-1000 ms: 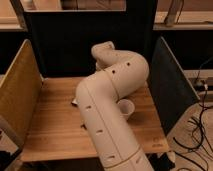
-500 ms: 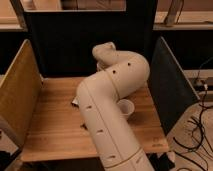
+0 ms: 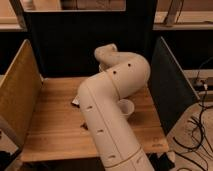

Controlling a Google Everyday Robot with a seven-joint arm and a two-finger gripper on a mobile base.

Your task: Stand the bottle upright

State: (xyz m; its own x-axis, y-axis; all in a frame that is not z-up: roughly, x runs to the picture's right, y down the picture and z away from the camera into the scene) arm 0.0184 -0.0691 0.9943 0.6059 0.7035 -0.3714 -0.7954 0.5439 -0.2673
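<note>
My white arm (image 3: 107, 110) crosses the middle of the wooden table (image 3: 50, 125) and bends back toward the dark rear panel. The gripper (image 3: 102, 64) is at the arm's far end, low at the back of the table, mostly hidden behind the elbow. I cannot make out a bottle for certain. A pale object with a round rim (image 3: 125, 107) sits against the arm's right side. A small pale piece (image 3: 75, 101) pokes out from behind the arm's left edge. The arm hides whatever lies between them.
A tan side panel (image 3: 20, 90) stands at the table's left and a dark panel (image 3: 167, 85) at its right. A dark back wall (image 3: 65, 45) closes the rear. Cables (image 3: 197, 130) lie on the floor to the right.
</note>
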